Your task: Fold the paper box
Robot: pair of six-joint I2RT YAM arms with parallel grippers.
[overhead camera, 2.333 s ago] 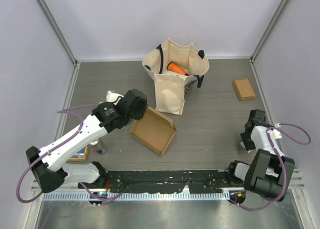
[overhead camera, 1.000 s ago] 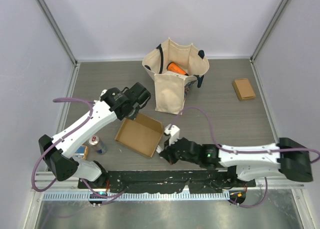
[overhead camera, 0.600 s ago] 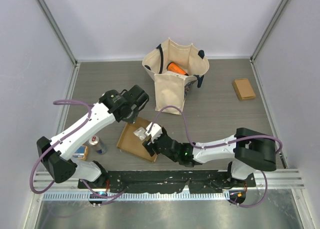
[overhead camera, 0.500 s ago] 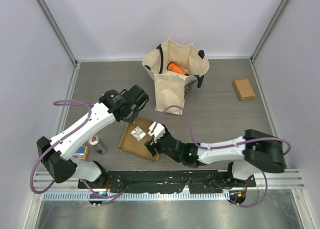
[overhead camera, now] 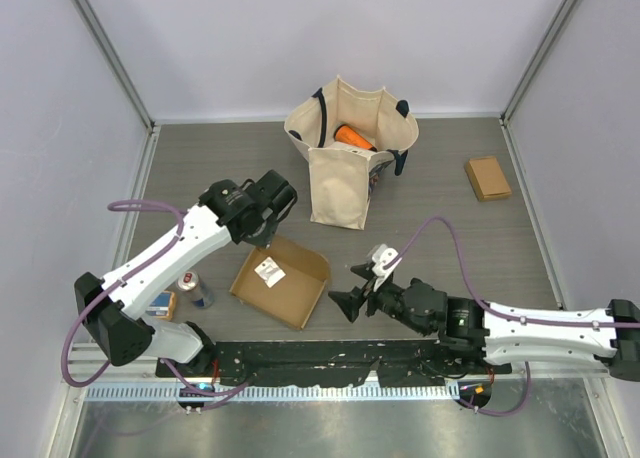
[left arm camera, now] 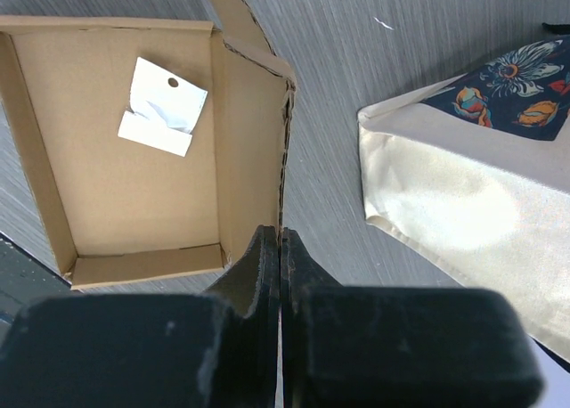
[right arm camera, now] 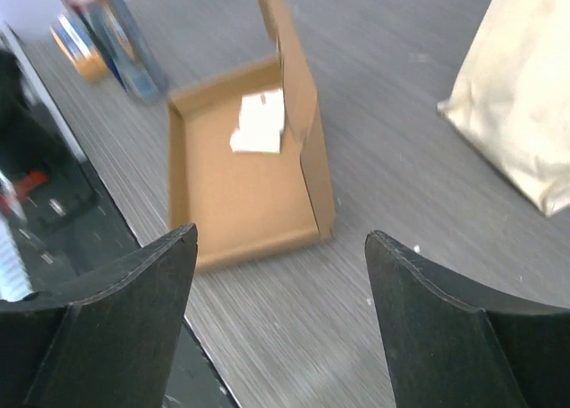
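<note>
1. Top external view: your paper box point(overhead camera: 285, 288) is held open above the table point(overhead camera: 450, 228), front-left area.
2. Left claw point(left arm camera: 280, 240) is pinched tight on the box's upright side wall.
3. Right claw point(overhead camera: 352, 288) gapes wide just beside the box, not touching it.

bag point(overhead camera: 338, 193) close behind box point(overhead camera: 296, 294), can point(overhead camera: 196, 291) left

Bystanders on the table

Grey wood-grain table point(overhead camera: 450, 228). Cream canvas tote bag point(overhead camera: 345, 173) stands upright at centre back, mouth open, an orange item point(overhead camera: 352, 136) inside. Small flat brown packet point(overhead camera: 488, 178) lies well apart at far right. Near left: upright can point(overhead camera: 197, 291), just beside it a blue-and-orange piece point(overhead camera: 160, 304), possibly a tin.
</note>
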